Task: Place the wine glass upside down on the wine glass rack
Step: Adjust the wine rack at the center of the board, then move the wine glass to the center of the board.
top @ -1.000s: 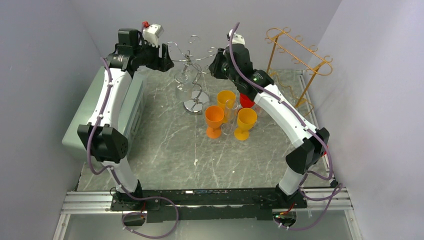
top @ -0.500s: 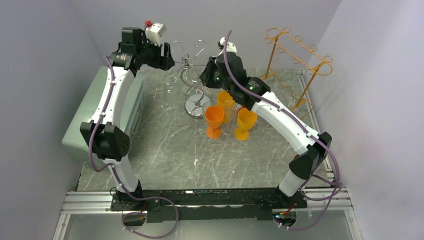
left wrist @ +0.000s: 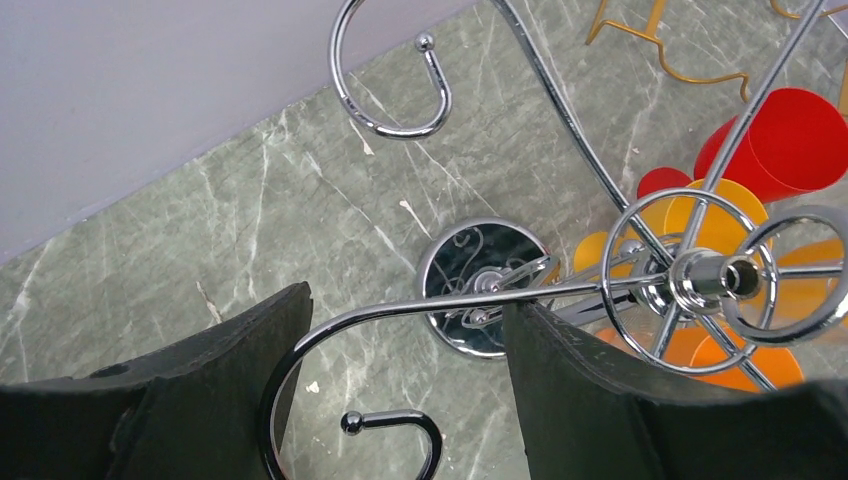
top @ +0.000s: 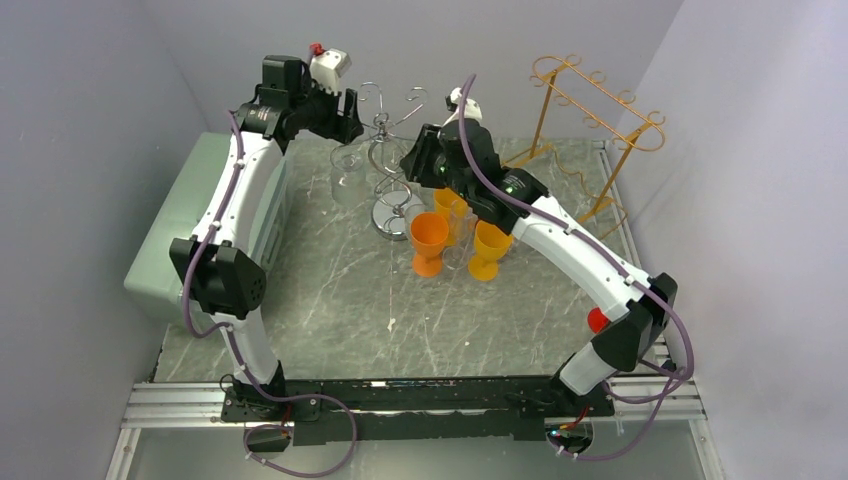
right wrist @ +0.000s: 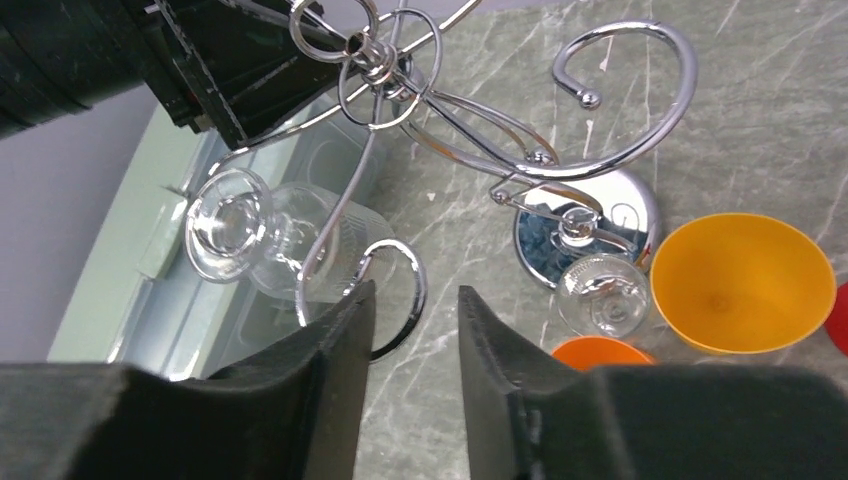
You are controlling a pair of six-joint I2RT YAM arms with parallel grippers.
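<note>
Glass hangs upside down by its foot on the rack, so the job looks basically done: right gripper sits beside it parted and empty, left gripper wide open straddling a rack arm, only pulling clear seems left.

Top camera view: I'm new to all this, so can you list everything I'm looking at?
wine glass rack: one, chrome, back centre of the table
wine glass: one, clear, hanging upside down on that rack's left side
other glasses: two, clear, beside the rack's base and among the cups
orange cups: three, orange to yellow, right of the base
red cup: one, red, behind them
gold rack: one, back right
box: one, pale green, left edge
table: one, grey marbled
left gripper: black, open, rack arm between its fingers
right gripper: black, open, near the hanging glass
</note>
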